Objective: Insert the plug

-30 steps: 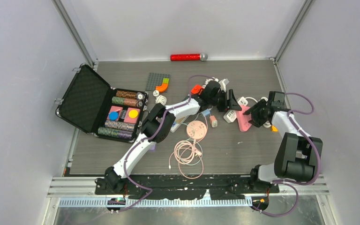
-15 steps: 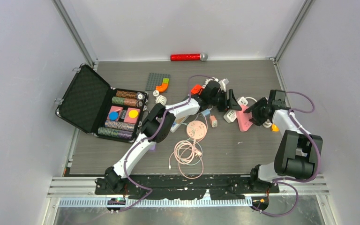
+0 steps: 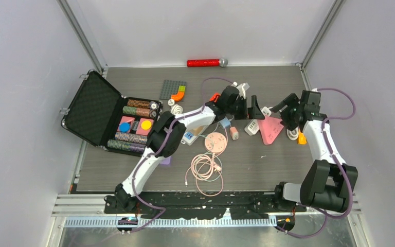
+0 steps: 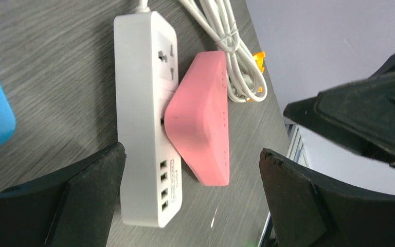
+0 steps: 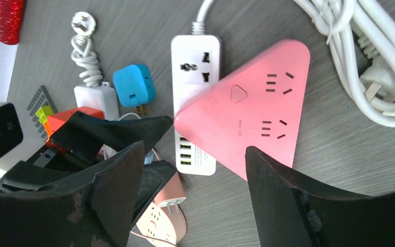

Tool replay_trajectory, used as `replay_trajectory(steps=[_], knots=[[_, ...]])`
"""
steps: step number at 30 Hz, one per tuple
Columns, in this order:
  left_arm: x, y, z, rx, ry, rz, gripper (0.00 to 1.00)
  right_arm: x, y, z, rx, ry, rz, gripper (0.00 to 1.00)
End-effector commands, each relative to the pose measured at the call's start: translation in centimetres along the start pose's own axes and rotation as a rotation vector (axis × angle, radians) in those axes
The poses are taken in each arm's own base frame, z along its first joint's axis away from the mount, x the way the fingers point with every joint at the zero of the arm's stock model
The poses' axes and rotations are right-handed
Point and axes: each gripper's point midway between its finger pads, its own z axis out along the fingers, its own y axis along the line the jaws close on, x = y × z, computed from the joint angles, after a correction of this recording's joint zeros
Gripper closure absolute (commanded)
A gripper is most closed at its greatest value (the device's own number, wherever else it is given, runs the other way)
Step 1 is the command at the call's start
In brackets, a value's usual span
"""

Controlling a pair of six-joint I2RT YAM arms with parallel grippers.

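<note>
Top external view: the left arm reaches across the table and its left gripper (image 3: 253,109) hangs just above the white power strip (image 3: 251,127), on the strip's far side. The right gripper (image 3: 284,114) stands a little off the strip toward the right wall. A second ago both pincers were down at the strip, each partly closed. Now both are spread wide and pinch nothing, and the right arm has drawn up and back.

In the left wrist view the strip (image 4: 144,118) lies flat between the spread fingers. The pink triangular plug block (image 4: 200,118) sits across its middle, touching it and overhanging its right edge. Its pins are hidden, so I cannot tell how deep it is pressed home. The right wrist view shows the same thing: the block (image 5: 257,108) covers the strip (image 5: 195,67) below its universal socket, and the USB ports peek out beneath.

My reading is that the letting go marks the insertion as done or nearly done, since the block stays on the strip unheld.

A coiled white cable (image 5: 370,67) lies beside the strip, beyond the pink block. A small blue adapter (image 5: 133,85) lies just beside the strip's other edge.
</note>
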Motion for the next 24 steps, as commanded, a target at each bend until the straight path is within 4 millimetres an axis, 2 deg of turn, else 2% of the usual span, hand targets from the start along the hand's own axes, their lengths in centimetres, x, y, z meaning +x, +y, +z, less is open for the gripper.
replay_trajectory(steps=[1, 2, 3, 4, 5, 6, 7, 8, 9, 12, 15, 17, 18, 19, 21, 24], knots=[[-5.4, -5.9, -4.5, 0.051, -0.128, 0.156, 0.00, -2.7, 3.4, -2.3, -0.059, -0.107, -0.133, 0.23], [-5.5, -6.1, -5.2, 0.041, -0.132, 0.177, 0.00, -2.4, 4.0, -2.2, -0.060, -0.111, -0.191, 0.22], [-5.7, -6.1, -5.9, 0.023, -0.139, 0.200, 0.00, -3.1, 5.0, -2.5, -0.063, -0.135, -0.225, 0.22], [-5.8, -6.2, -6.6, 0.004, -0.146, 0.221, 0.00, -2.2, 5.7, -2.1, -0.066, -0.114, -0.282, 0.22], [-5.9, -6.0, -7.4, -0.020, -0.151, 0.240, 0.00, -2.8, 6.9, -2.3, -0.070, -0.136, -0.313, 0.22], [-6.0, -6.2, -8.2, -0.035, -0.158, 0.257, 0.00, -1.8, 7.7, -1.7, -0.075, -0.113, -0.365, 0.22], [-6.1, -6.1, -9.0, -0.053, -0.164, 0.273, 0.00, -2.4, 8.6, -1.6, -0.074, -0.129, -0.386, 0.22], [-6.3, -6.1, -10.0, -0.073, -0.173, 0.288, 0.00, -1.0, 9.7, -0.8, -0.087, -0.102, -0.443, 0.23], [-6.1, -5.7, -10.9, -0.101, -0.176, 0.298, 0.00, -1.4, 10.5, -0.7, -0.083, -0.122, -0.463, 0.23], [-6.2, -4.6, -14.8, -0.217, -0.207, 0.347, 0.00, -0.1, 12.4, 1.9, -0.067, -0.096, -0.564, 0.25], [-6.2, -2.8, -19.0, -0.351, -0.251, 0.381, 0.00, 1.0, 13.3, 4.4, -0.044, -0.076, -0.620, 0.25], [-6.0, -1.5, -21.8, -0.434, -0.275, 0.383, 0.00, 2.4, 13.3, 6.8, -0.023, -0.028, -0.640, 0.27], [-5.8, -0.6, -23.2, -0.480, -0.282, 0.381, 0.00, 3.0, 14.0, 7.2, -0.040, -0.021, -0.653, 0.28], [-5.5, -0.1, -24.5, -0.512, -0.287, 0.387, 0.00, 3.8, 13.7, 8.1, -0.030, 0.001, -0.661, 0.29], [-5.1, 1.2, -27.0, -0.578, -0.308, 0.383, 0.00, 5.7, 14.4, 8.7, -0.049, 0.031, -0.706, 0.33], [-4.1, 2.4, -30.0, -0.630, -0.347, 0.383, 0.00, 7.8, 14.1, 8.9, -0.048, 0.069, -0.759, 0.38]])
